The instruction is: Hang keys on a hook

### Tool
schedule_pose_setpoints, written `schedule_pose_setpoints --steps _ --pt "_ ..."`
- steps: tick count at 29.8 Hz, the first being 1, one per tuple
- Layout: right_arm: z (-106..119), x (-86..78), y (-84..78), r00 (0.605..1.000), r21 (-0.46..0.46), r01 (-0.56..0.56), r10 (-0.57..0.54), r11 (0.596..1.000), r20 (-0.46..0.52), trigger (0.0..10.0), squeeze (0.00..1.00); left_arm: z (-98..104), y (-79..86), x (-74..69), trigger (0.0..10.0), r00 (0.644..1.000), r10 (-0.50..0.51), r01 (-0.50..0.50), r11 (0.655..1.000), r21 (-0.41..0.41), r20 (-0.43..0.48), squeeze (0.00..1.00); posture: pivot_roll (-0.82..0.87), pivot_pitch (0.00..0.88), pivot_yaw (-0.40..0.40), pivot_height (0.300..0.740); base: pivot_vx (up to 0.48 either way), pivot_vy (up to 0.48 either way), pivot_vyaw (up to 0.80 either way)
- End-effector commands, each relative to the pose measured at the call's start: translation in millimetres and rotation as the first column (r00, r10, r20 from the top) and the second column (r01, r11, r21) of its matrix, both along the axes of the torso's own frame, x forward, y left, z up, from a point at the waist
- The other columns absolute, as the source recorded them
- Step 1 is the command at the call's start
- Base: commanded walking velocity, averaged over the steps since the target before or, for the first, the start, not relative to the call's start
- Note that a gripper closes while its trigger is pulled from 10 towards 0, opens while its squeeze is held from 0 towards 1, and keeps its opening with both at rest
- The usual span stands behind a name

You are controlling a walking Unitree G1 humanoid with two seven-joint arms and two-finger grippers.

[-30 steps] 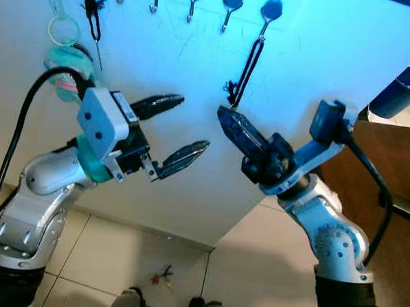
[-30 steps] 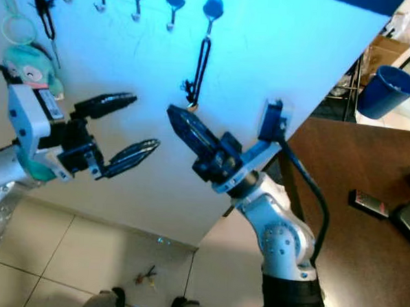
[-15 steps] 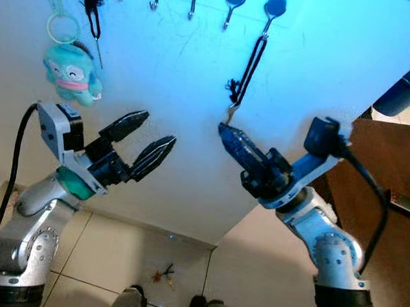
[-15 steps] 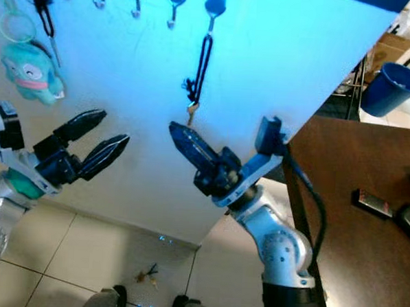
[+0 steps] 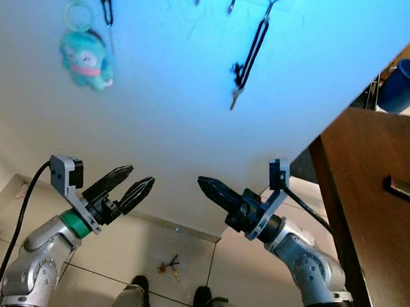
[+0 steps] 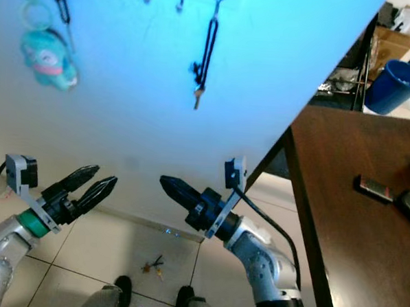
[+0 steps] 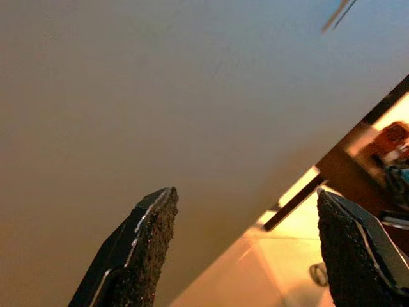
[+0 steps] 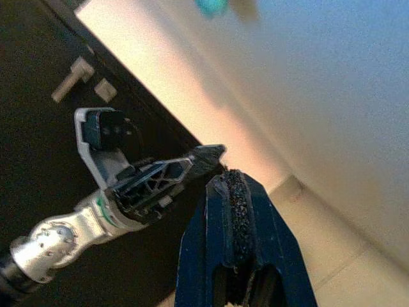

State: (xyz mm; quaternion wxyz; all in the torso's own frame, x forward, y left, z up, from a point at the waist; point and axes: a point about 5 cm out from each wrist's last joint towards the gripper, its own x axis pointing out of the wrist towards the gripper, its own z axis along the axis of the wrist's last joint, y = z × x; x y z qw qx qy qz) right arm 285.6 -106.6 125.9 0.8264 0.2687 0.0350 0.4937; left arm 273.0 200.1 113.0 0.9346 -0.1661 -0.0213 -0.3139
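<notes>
Well, the keys (image 5: 239, 78) hang by their black strap from a hook (image 5: 271, 1) high on the white wall, so the job looks done; the right gripper (image 5: 207, 186), fingers pressed together, and the left gripper (image 5: 129, 184), fingers spread and empty, sit low, and should back off without brushing the strap

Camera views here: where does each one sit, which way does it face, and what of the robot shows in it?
Left eye: on the head, facing the white wall with the hung keys and plush; both arms show below, left end effector, right end effector.
Right eye: beside it, same scene, more of the table.
Left wrist: on the left arm, looking past its open fingers at the wall.
Right wrist: on the right arm, past its shut fingers toward the left end effector.
Shared: both eyes show the keys and both arms.
</notes>
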Motion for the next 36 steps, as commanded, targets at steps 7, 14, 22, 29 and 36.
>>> schedule_pose_setpoints --steps 7,14,22,29,36 --pt "-66 -22.5 -13.8 0.987 -0.230 -0.036 -0.002 0.973 -0.162 10.0 0.00 -54 15.4 -18.6 10.0 0.978 0.085 -0.083 0.996 0.018 -0.193 0.00 0.15 0.120 -0.020 0.740 -0.334 0.000 0.00" --pt "-89 -31.3 -29.8 0.968 -0.278 -0.007 -0.063 0.961 -0.242 10.0 1.00 -73 17.5 -22.0 10.0 0.960 0.116 -0.107 0.993 0.048 -0.256 0.00 0.15 0.125 -0.024 0.740 -0.330 0.000 0.00" --pt "-123 -44.7 -57.7 0.908 -0.329 0.075 -0.201 0.941 -0.368 10.0 1.00 -104 16.4 -30.3 10.0 0.910 0.199 -0.167 0.979 0.119 -0.363 0.00 0.15 0.123 -0.030 0.740 -0.321 0.000 0.00" --pt "-135 -48.1 -66.4 0.876 -0.346 0.125 -0.267 0.930 -0.402 10.0 1.00 -125 16.7 -39.2 10.0 0.856 0.269 -0.220 0.962 0.160 -0.442 0.00 0.15 0.118 -0.033 0.740 -0.177 0.000 0.00" --pt "-115 -34.0 -62.8 0.915 -0.261 0.135 -0.221 0.956 -0.337 10.0 1.00 -140 21.7 -46.2 10.0 0.782 0.381 -0.312 0.924 0.221 -0.493 0.00 0.14 0.117 -0.028 0.740 0.000 0.000 0.00"
